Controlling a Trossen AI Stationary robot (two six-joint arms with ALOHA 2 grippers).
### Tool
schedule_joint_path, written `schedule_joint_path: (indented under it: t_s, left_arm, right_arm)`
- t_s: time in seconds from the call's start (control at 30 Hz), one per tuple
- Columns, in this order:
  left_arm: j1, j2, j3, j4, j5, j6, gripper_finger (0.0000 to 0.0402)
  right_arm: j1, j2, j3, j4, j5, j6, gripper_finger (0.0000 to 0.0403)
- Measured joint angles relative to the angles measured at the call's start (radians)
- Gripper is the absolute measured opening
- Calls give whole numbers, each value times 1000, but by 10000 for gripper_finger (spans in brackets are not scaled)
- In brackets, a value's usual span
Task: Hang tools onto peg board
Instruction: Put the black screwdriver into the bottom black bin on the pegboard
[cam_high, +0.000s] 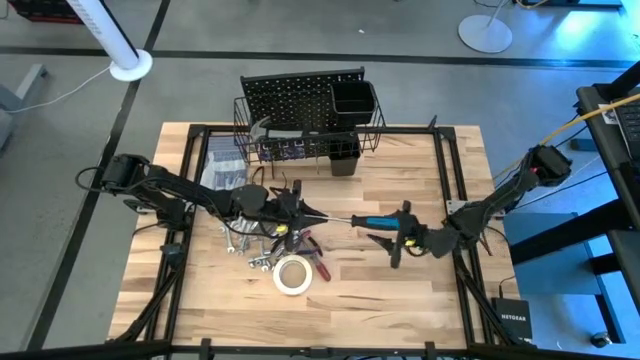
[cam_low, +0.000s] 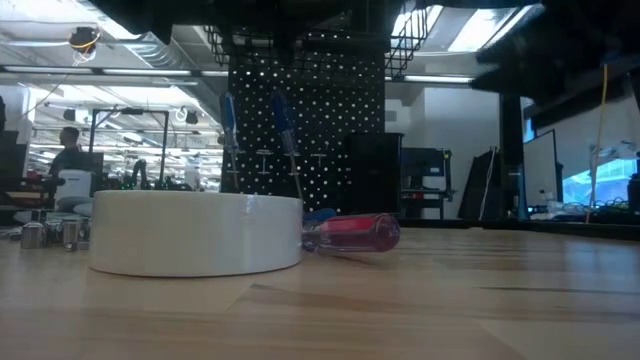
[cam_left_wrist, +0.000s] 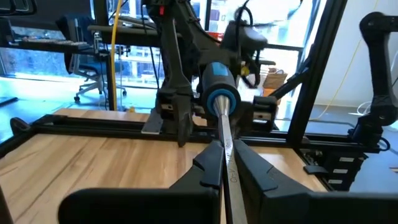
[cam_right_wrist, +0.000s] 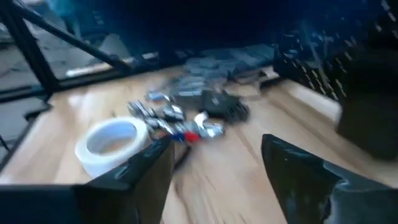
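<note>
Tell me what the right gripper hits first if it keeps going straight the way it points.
Likely the blue screwdriver handle, held out by the left gripper. The right gripper, fingers open, sits close beside it; depth is unclear.

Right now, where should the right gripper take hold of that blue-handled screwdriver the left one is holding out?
Grip the blue handle, coming from the table's right. The left gripper pinches the metal shaft, so the screwdriver lies level with its handle end free, pointing toward the open right gripper.
</note>
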Motion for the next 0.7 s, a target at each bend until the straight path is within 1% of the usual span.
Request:
schedule_joint_path:
  t_s: [0.07,0.17,0.27,0.33,0.4,0.47,0.6,0.7]
  left_arm:
    - [-2,0,0,1,0,-2,7]
    - [-3,0,0,2,0,-4,7]
    - [-3,0,0,0,0,-7,7]
    - [-3,1,0,-5,0,-6,7]
    - [-3,1,0,-4,-1,-7,7]
    - [-1,0,0,3,-1,-7,7]
    - [0,1,-2,-14,-2,-5,7]
    - [1,7,-2,-9,-4,-4,7]
  right_arm:
    - [-34,9,0,102,-37,-112,264]
    - [-54,8,0,271,-69,-294,274]
    - [-54,7,0,418,-89,-442,275]
    - [-59,6,0,491,-106,-508,271]
    - [-85,6,0,542,-156,-533,266]
    - [-125,6,0,579,-235,-533,260]
    - [-206,18,1,594,-355,-496,244]
    - [-250,26,1,625,-435,-485,225]
